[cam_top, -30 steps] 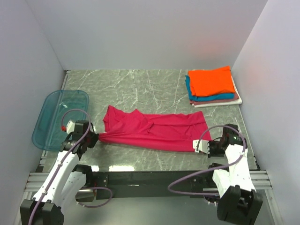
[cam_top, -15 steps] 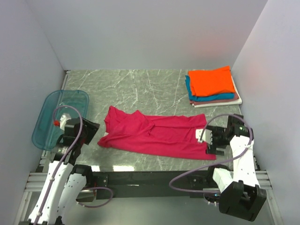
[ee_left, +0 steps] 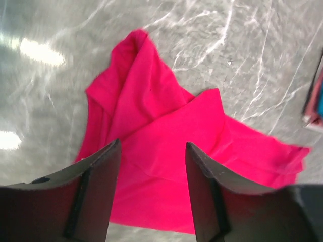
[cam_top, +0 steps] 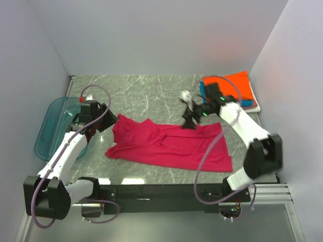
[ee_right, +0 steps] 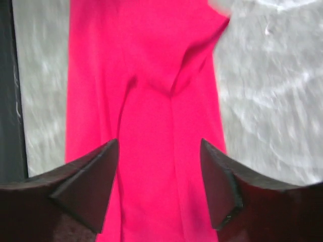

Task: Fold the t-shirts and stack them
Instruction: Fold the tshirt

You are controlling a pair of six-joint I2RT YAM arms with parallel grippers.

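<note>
Left gripper: fingers are standing apart, pinching nothing, hovering over the bunched left end of the magenta-red soft cloth t-shirt.
Right gripper: fingers are likewise spread and empty, hanging above the shirt's upper edge, right of centre in the overhead frame.
Shirt: lying stretched out and wrinkled across the middle of the grey marbled table.
Handling, as judged: light, limp, likely to be sagging and bunching when lifted; best pinched at hem corners or shoulder seams, both ends together.
Stack of folded cloth shirts, orange uppermost: sitting at upper right.
Translucent blue plastic tray: resting at the left edge.
</note>
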